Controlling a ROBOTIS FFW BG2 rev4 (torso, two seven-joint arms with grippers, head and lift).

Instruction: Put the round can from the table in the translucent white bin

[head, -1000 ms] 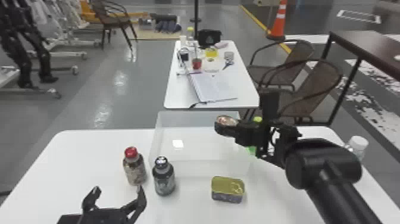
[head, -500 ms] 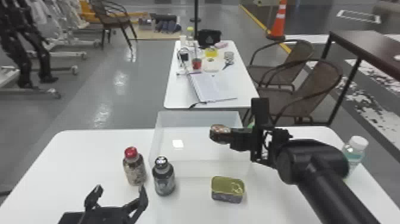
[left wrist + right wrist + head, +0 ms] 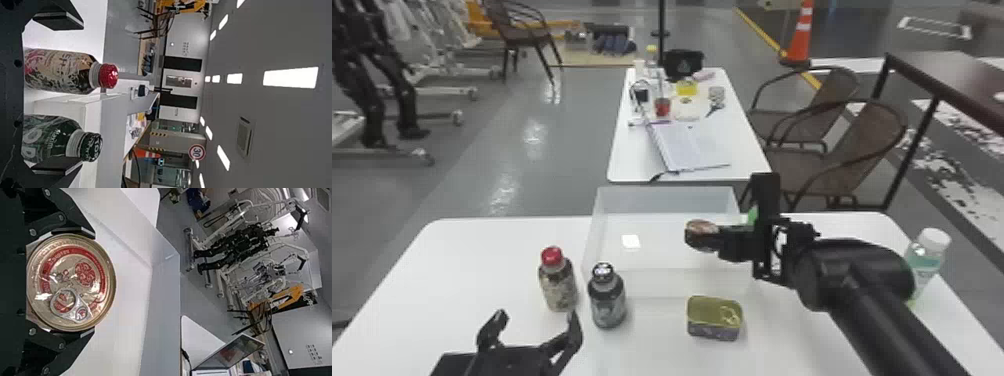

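In the head view my right gripper (image 3: pixel 716 239) is over the right part of the translucent white bin (image 3: pixel 663 276), holding the round can (image 3: pixel 701 231) at its fingertips. The right wrist view has the right gripper (image 3: pixel 72 282) shut on the round can (image 3: pixel 70 284), one finger on each side of its rim; the pull-tab lid faces the camera. Parked low at the front left, my left gripper (image 3: pixel 537 332) stands open with nothing held. In the left wrist view the left gripper (image 3: pixel 58 96) has its fingers wide apart, the two bottles showing between and beside them.
A red-capped bottle (image 3: pixel 558 285) and a dark-capped bottle (image 3: pixel 607 300) stand at the bin's front left. A rectangular can (image 3: pixel 714 318) sits before the bin. Beyond the right arm is a white-capped bottle (image 3: pixel 926 260). A second table (image 3: pixel 632 160) stands behind.
My right gripper has shifted slightly left and lower with the can, further over the bin. The left arm has stayed practically where it was.
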